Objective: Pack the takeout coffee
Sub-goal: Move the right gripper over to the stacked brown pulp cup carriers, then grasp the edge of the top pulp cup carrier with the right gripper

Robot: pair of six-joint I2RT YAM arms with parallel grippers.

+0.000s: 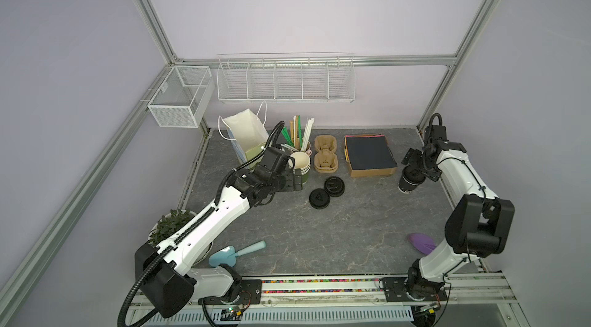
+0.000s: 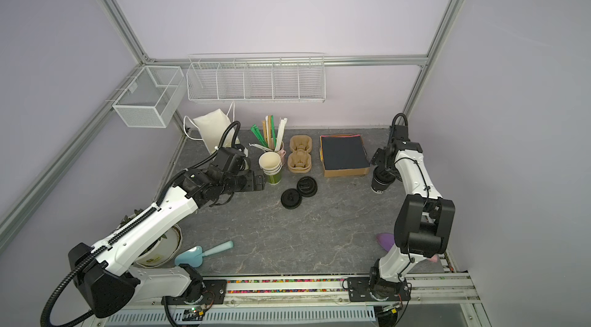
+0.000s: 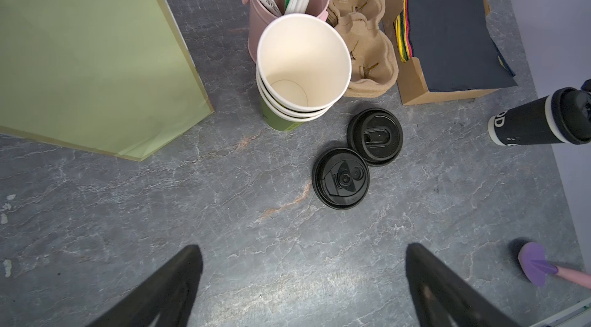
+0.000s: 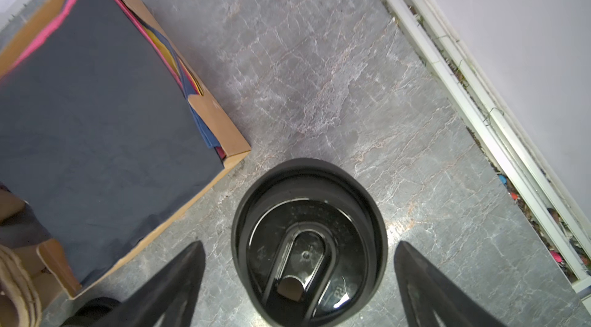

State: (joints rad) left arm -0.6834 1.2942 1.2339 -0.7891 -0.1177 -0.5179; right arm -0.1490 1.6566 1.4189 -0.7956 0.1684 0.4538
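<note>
Closest in, a blue scoop (image 1: 224, 253) and a purple tool (image 1: 420, 242) lie on the grey worktop (image 1: 319, 239). The left gripper (image 3: 303, 248) hangs over bare worktop, jaws spread wide with nothing between them. Just past it are two loose black lids (image 1: 319, 198), touching each other.

Over by the right edge is the takeout coffee (image 1: 409, 183). It's standing upright on the worktop, long axis vertical, lid up and base down. The cup is black, with a white band under the lid and white lettering near the base that I can't fully read. The lid is round, glossy black, with a raised sip tab.

The right gripper (image 4: 299, 245) sits straight above it, one finger on each side of the lid. There's a gap on both sides, so it's let go and not squeezing.

Just behind the cup is a cardboard box of napkins (image 1: 369, 156). Left of that are the pulp cup carrier (image 1: 325, 152) and the stack of lidless cups (image 1: 302, 164), and the paper bag (image 1: 246, 130) is at the back left.
</note>
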